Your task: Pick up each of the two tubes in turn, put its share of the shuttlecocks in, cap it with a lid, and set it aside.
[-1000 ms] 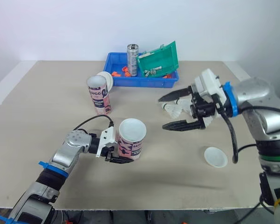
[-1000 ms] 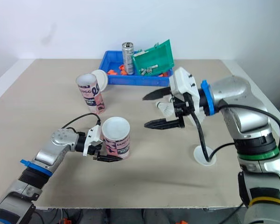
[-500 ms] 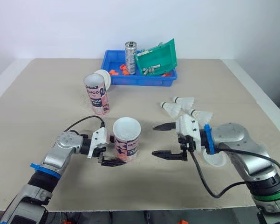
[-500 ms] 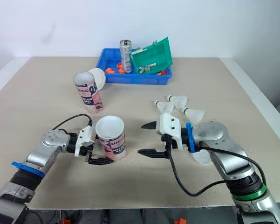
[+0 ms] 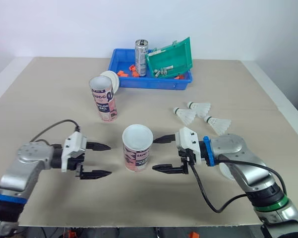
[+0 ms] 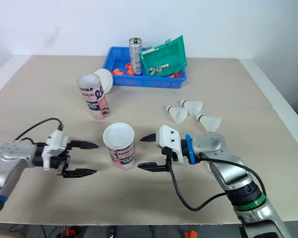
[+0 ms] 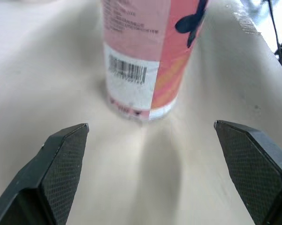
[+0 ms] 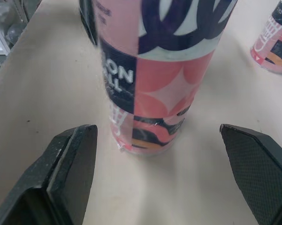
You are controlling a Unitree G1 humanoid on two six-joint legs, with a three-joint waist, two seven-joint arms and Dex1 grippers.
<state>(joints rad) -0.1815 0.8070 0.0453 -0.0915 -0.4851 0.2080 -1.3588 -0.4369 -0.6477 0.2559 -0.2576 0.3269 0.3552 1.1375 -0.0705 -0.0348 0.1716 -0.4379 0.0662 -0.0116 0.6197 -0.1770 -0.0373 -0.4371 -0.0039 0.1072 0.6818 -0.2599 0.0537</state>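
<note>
Head views: near tube (image 5: 137, 154) upright at the near middle of the tabletop (image 5: 49, 114), mouth apparently open, nothing to be seen inside. Left gripper (image 5: 109, 159) just left of it, fingers wide, holding nothing. Right gripper (image 5: 153, 154) just right of it, fingers equally wide, likewise empty and clear of the tube. Far tube (image 5: 104, 98) upright farther back on the left, with a lid (image 5: 110, 82) leaning at its rim. Three shuttlecocks (image 5: 198, 106) loose on the right, well apart from both tubes. Second lid (image 5: 227, 171) partly hidden behind the right arm. Blue tray (image 5: 124, 83) at the far edge.

Left wrist view: near tube (image 7: 141, 56) standing ahead between the spread fingers (image 7: 61, 159), touching neither.

Right wrist view: near tube (image 8: 155, 70) between wide fingers (image 8: 70, 168), untouched, with the far tube (image 8: 274, 42) beyond.

Looks barely begun: no shuttlecock loaded, no tube capped, none set aside. Probably left for both tubes: grasping, filling, capping, setting aside.
</note>
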